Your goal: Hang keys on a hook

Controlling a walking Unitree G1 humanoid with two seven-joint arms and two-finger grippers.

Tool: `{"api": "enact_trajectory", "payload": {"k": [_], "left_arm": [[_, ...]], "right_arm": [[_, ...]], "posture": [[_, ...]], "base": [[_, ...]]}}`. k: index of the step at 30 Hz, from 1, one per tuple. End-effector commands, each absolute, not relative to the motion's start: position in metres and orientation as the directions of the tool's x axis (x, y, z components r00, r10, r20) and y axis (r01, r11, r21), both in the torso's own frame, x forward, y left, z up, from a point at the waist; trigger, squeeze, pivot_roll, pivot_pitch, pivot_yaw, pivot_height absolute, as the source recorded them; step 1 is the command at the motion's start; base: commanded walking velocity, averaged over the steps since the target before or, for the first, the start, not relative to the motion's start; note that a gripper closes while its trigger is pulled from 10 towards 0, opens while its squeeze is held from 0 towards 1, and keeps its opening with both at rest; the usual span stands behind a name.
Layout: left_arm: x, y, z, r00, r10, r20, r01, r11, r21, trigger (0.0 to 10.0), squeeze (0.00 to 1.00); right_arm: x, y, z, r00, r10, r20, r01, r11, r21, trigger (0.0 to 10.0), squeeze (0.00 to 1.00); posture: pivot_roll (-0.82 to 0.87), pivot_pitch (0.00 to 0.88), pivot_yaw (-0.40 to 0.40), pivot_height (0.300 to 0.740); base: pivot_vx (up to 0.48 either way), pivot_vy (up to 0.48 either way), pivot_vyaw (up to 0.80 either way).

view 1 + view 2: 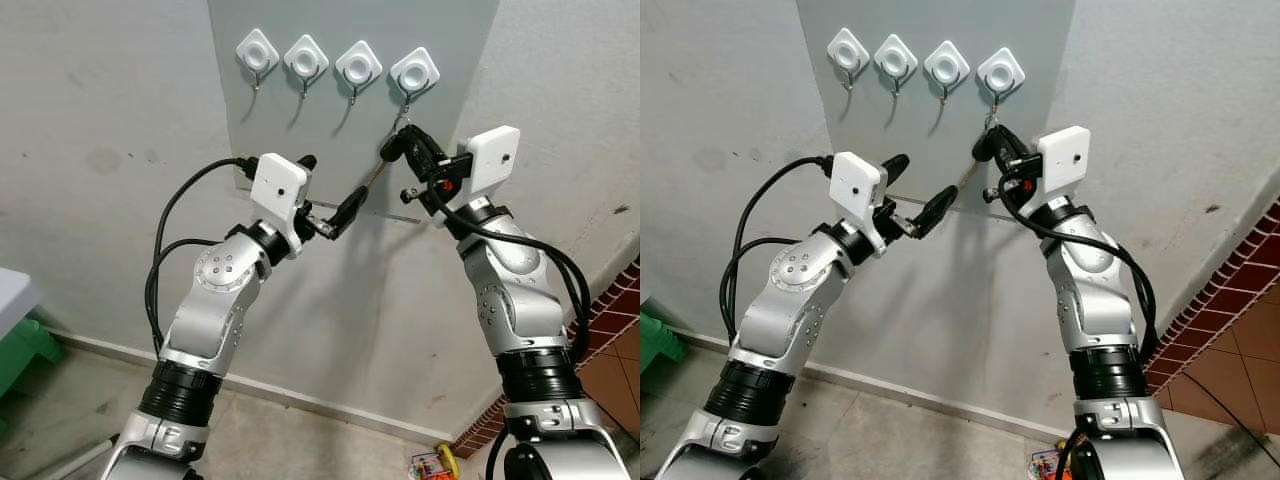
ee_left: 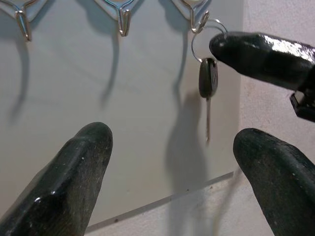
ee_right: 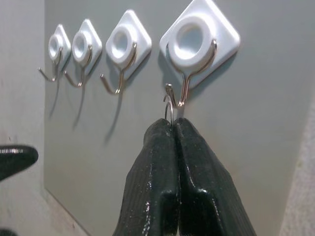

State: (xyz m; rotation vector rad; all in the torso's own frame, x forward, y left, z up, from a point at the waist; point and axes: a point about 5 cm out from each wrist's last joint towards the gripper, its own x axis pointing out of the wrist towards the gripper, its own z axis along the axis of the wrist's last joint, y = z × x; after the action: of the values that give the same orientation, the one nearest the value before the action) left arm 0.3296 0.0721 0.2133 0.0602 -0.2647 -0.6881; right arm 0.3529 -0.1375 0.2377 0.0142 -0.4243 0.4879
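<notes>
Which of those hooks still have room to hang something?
The three hooks left of the key ring hang bare. The rightmost hook is crowded: the right pincer pinches the ring there, key dangling.

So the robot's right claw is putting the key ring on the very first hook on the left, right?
Not quite. The right claw is putting the key ring on the last hook, the rightmost of the four, not the first on the left. The right wrist view shows it best. The key hangs below the ring.
</notes>
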Motion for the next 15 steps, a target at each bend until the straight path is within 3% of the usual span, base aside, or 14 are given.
{"api": "enact_trajectory", "payload": {"k": [1,15], "left_arm": [[0.3292,0.0682,0.2202,0.721,-0.651,0.237,0.629,0.758,0.172,10.0,0.0],[0.3291,0.068,0.219,0.725,-0.647,0.235,0.628,0.761,0.16,10.0,0.0]], "right_arm": [[0.3563,-0.139,0.249,0.786,0.44,0.435,-0.457,0.887,-0.07,10.0,0.0],[0.3621,-0.1453,0.2507,0.793,0.412,0.449,-0.475,0.88,0.031,10.0,0.0]], "posture": [[-0.02,0.0,0.002,0.74],[-0.02,0.0,0.001,0.74]], "base": [[0.0,0.0,0.0],[0.0,0.0,0.0]]}}
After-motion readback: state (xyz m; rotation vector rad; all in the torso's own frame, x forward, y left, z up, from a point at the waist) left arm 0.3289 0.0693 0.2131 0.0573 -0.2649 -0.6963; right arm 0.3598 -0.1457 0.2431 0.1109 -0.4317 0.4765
